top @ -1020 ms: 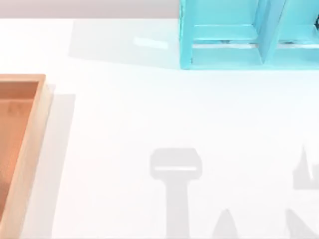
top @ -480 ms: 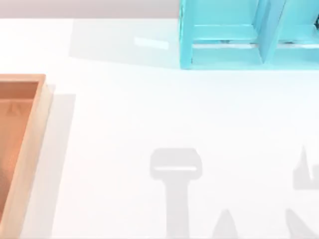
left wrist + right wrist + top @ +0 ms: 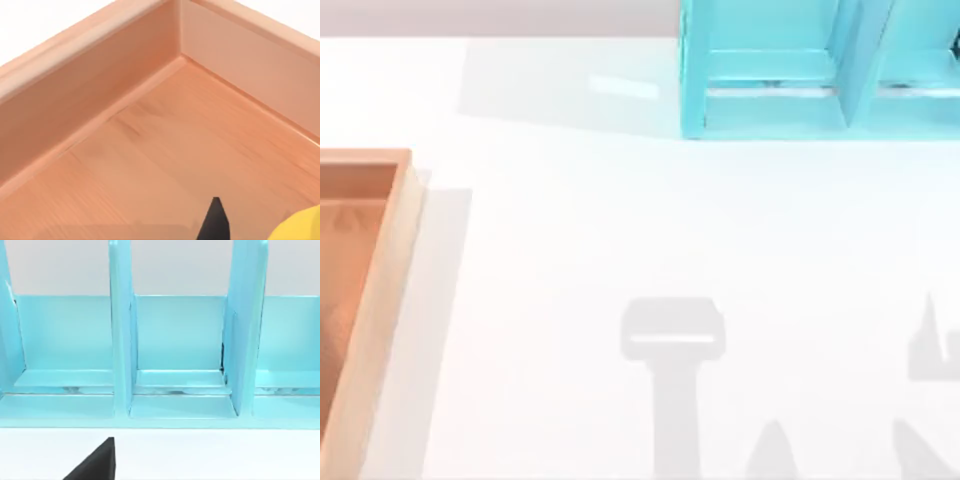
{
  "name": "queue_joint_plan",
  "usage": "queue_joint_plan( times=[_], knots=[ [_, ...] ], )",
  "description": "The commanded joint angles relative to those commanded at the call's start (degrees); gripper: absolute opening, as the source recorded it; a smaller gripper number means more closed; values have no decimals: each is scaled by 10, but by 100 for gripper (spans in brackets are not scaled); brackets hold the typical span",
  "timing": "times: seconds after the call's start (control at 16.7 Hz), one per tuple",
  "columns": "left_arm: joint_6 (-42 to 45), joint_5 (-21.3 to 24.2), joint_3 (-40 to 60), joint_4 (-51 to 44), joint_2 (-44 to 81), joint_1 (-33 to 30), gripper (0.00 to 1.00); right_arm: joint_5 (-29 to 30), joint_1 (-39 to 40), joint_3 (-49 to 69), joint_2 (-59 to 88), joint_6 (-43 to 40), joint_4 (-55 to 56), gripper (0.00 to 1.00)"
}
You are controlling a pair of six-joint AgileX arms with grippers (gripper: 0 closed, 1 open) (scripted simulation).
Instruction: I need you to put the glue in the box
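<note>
Box (image 3: 365, 300) lay at the left edge of the white surface (image 3: 620, 230), tan rim raised around a reddish-brown floor; turquoise shelf unit (image 3: 820, 70) stood at the far side toward the right, well apart from the box, its compartments divided by upright panels; grey shadows of the arms fell across the near part of the surface. Left wrist view looked down into an inner corner of the box (image 3: 150, 135), two walls meeting above the wood-grain floor; a dark fingertip (image 3: 215, 222) of the left tool showed at the picture's edge over that floor, with a rounded yellow part of the glue (image 3: 300, 227) just beside it, above the box interior; whether the left tool was pinching the glue, or spread, could not be told. Right wrist view faced the shelf unit (image 3: 175, 340) across a strip of surface; one dark finger (image 3: 97, 462) of the right tool showed near the unit's base; its state could not be told either.
</note>
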Motion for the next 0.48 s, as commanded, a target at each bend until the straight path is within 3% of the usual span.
queue_joint_plan(
  times=[0.06, 0.48],
  knots=[
    [0, 0, 0, 0, 0, 0, 0, 0, 0, 0, 0, 0, 0, 100],
    [0, 0, 0, 0, 0, 0, 53, 0, 0, 0, 0, 0, 0, 100]
  ],
)
